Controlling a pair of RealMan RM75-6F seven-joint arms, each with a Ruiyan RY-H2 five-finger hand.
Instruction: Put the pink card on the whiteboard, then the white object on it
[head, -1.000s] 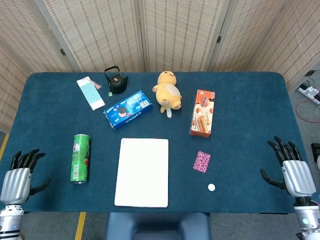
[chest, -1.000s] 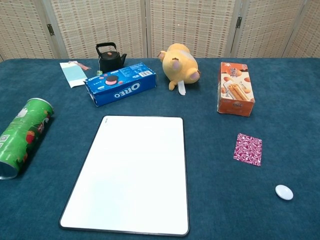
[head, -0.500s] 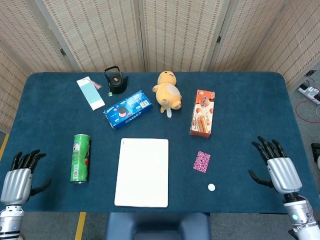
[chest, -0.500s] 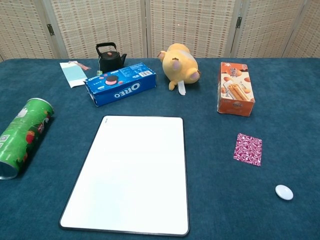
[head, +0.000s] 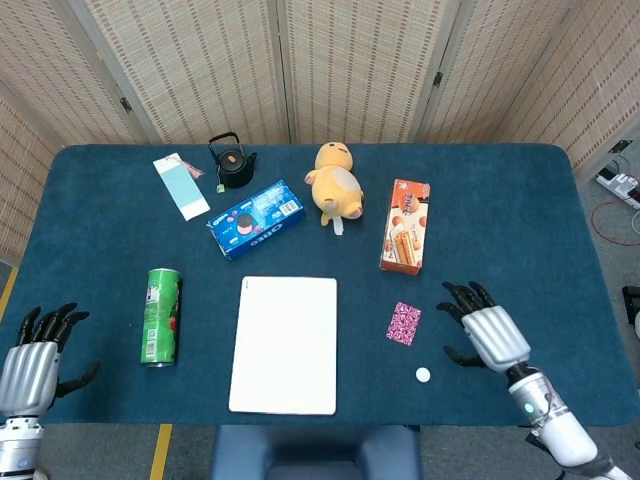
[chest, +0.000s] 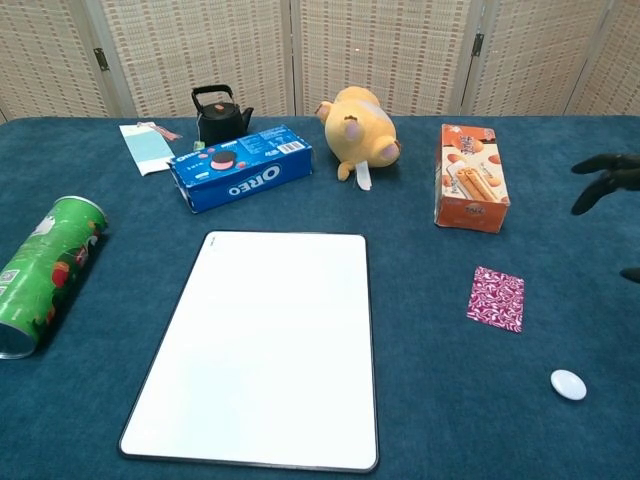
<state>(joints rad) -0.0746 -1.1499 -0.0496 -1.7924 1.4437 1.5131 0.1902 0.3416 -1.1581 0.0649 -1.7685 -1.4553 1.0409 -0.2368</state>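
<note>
The pink patterned card (head: 404, 324) (chest: 496, 298) lies flat on the blue cloth, right of the whiteboard (head: 285, 344) (chest: 262, 345). A small white object (head: 423, 375) (chest: 568, 384) sits near the table's front edge, just below the card. My right hand (head: 487, 329) hovers open a short way right of the card, fingers spread, touching nothing; only its dark fingertips (chest: 605, 176) show at the chest view's right edge. My left hand (head: 35, 358) stays open at the front left corner, above the table top.
A green chips can (head: 161, 315) lies left of the whiteboard. Behind it are an Oreo box (head: 256, 219), a black teapot (head: 232, 161), a light blue card (head: 181, 186), a yellow plush toy (head: 335, 181) and an orange snack box (head: 405, 239).
My right hand has moved left and forward over the table, from the right edge toward the pink card. The left hand has barely shifted.
</note>
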